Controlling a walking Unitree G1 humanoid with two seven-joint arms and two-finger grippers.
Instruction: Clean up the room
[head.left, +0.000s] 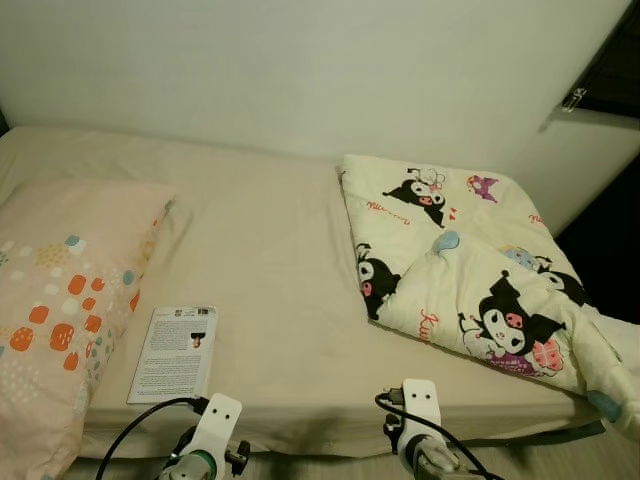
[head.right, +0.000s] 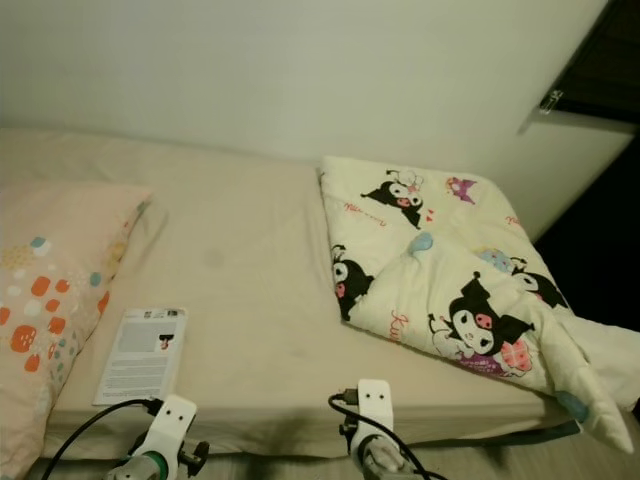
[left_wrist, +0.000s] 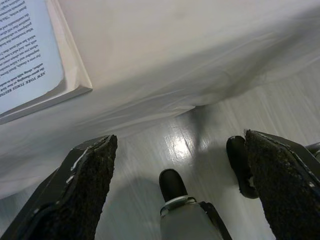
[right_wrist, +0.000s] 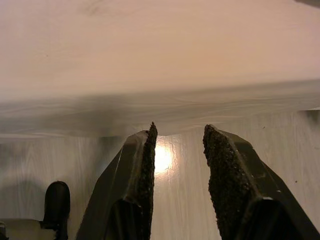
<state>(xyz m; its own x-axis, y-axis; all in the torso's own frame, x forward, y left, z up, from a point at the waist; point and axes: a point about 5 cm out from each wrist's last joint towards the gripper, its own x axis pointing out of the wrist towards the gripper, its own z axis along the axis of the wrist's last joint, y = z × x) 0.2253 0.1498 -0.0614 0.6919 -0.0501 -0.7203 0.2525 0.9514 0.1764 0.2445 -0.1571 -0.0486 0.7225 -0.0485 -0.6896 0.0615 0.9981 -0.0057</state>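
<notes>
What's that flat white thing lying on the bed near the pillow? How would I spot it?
Start at the bed and find the pale pillow with orange spots on its left side. Just right of it, at the near edge, lies a thin booklet. It is the only flat, printed-paper thing there; everything else is soft bedding.

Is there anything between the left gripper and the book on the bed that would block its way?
Nothing visible blocks it. The left gripper, fingers wide open, hangs over the floor just off the bed's near edge. The book lies flat near that edge, beside the pillow, with only bare sheet between.
</notes>
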